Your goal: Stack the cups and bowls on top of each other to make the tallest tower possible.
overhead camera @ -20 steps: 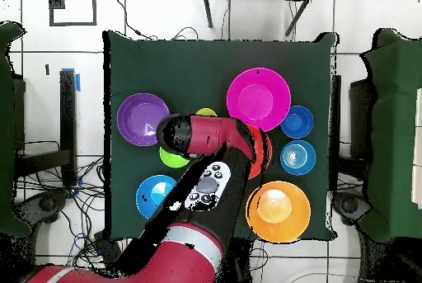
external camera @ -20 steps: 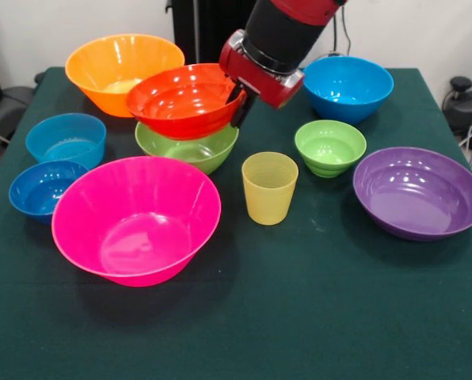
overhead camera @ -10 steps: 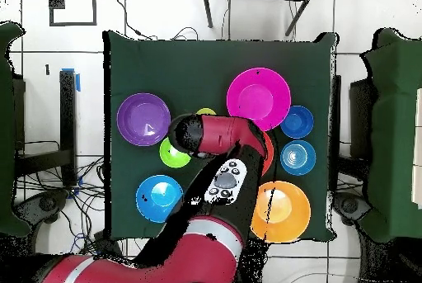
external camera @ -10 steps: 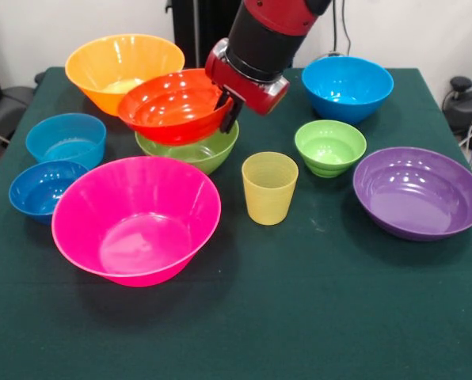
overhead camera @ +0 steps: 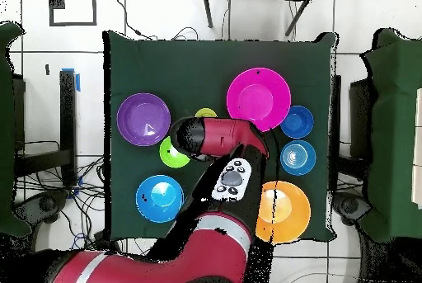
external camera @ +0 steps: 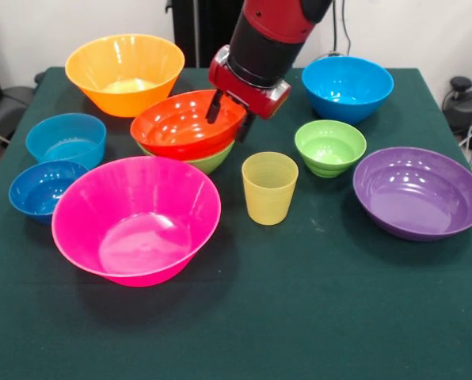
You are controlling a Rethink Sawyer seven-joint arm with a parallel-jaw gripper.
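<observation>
While the red-orange bowl (external camera: 187,124) sits nested in the medium green bowl (external camera: 210,159), the gripper (external camera: 230,116) straddles its right rim with fingers spread apart, one inside the bowl and one outside. Just below and to the right of the gripper in the front view stands the yellow cup (external camera: 269,188), with the small green bowl (external camera: 329,147) farther right and the pink bowl (external camera: 136,218) below left.

Front camera — across the green table (external camera: 315,317), facing the robot, close and angled down; the arm (external camera: 272,39) enters from the top edge. Overhead camera — high, looking straight down, robot base at the bottom, floor around the table visible. Both share the tabletop, though the arm likely hides part overhead.
</observation>
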